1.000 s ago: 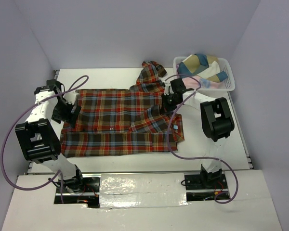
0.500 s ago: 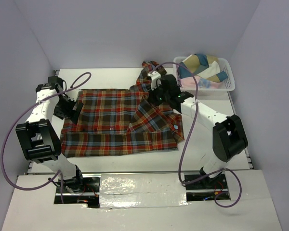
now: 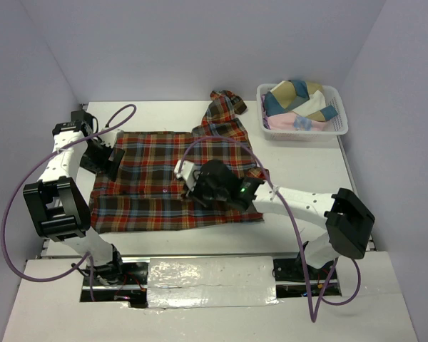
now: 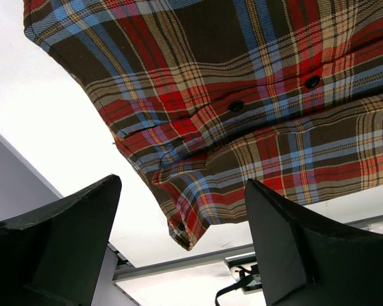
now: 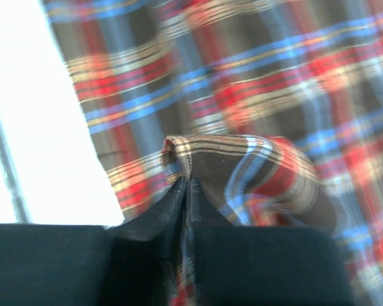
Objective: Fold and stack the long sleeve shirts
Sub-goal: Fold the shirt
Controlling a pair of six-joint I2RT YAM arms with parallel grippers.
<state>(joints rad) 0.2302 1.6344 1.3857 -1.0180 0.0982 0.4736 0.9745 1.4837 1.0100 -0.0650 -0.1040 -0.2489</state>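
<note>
The shirt (image 3: 146,167) lies spread on the table (image 3: 307,160), and a loose sleeve is now being drawn over its middle. A second ago that sleeve already lay folded over the body. The right gripper (image 5: 186,185) has since carried it leftward across the body. Its fingers are clamped tight on a small ridge of plaid that humps up just ahead of the fingertips, with the flat cloth beneath and beyond. The wrist view is blurred, so the sweep is probably not quite finished.

One sleeve (image 3: 225,107) is bunched at the far edge, well behind this gripper and untouched by the fold.

The left gripper (image 3: 107,158) has barely shifted. It hangs over the shirt's left edge with its fingers spread wide and holding nothing (the hem corner and two buttons show between and past them).

For the task, this looks like the near sleeve being laid over the body. The sleeve still needs releasing flat, both sides and the other sleeve need folding in, and more clothes wait in the basket.
</note>
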